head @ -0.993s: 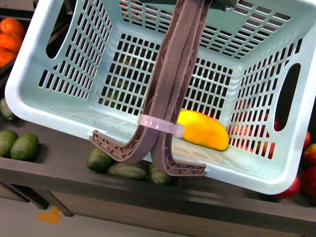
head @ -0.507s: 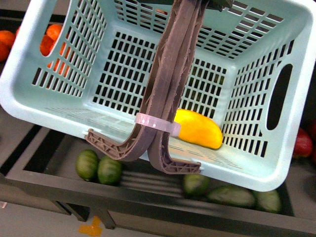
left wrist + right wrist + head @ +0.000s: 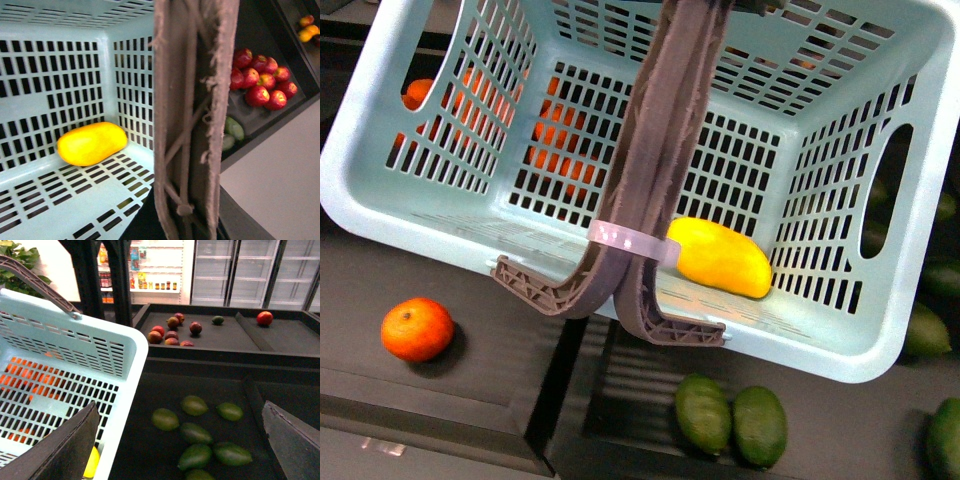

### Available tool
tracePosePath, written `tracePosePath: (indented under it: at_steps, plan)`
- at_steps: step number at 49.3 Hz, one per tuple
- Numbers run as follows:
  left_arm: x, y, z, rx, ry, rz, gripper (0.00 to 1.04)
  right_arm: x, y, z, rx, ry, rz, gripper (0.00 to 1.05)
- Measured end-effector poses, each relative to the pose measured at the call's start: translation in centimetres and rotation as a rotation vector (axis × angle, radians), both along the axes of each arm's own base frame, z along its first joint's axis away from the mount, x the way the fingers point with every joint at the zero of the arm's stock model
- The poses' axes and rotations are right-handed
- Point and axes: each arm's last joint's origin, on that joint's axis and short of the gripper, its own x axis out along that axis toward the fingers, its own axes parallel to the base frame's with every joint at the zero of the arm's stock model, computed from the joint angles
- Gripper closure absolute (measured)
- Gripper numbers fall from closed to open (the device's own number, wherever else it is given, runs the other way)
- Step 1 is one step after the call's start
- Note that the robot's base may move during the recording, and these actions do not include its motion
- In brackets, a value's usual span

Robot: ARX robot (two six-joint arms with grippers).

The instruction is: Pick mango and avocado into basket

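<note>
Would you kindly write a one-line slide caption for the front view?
Turquoise basket hangs by its joined handles, mango inside, avocados on the shelf below.

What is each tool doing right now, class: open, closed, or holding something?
Left tool: holding something, the basket by its joined handles.
Right tool: open, holding nothing.

One orange (image 3: 417,329) on the dark shelf (image 3: 500,400) — red fruits (image 3: 257,95) clustered.

Yellow mango (image 3: 722,257) lies inside tilted turquoise basket (image 3: 790,345), avocados (image 3: 705,412) outside.
</note>
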Motion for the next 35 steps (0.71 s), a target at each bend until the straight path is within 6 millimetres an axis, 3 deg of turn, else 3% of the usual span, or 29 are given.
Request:
tracePosePath:
  at_steps: [23,29,35]
  plan:
    - [-0.1,0.0,0.0,-0.008,0.005,-0.012,0.97,0.0,0.0,0.0,0.004,0.0,-0.011,0.08]
    - [-0.2,-0.3,0.0,-0.012,0.009,-0.023,0.97,0.4,-0.3,-0.6,0.146,0.117,-0.288,0.08]
    - [-0.2,-0.2,0.0,-0.01,0.009,-0.014,0.97,1.8,-1.3,0.1,0.236,0.128,-0.37,0.08]
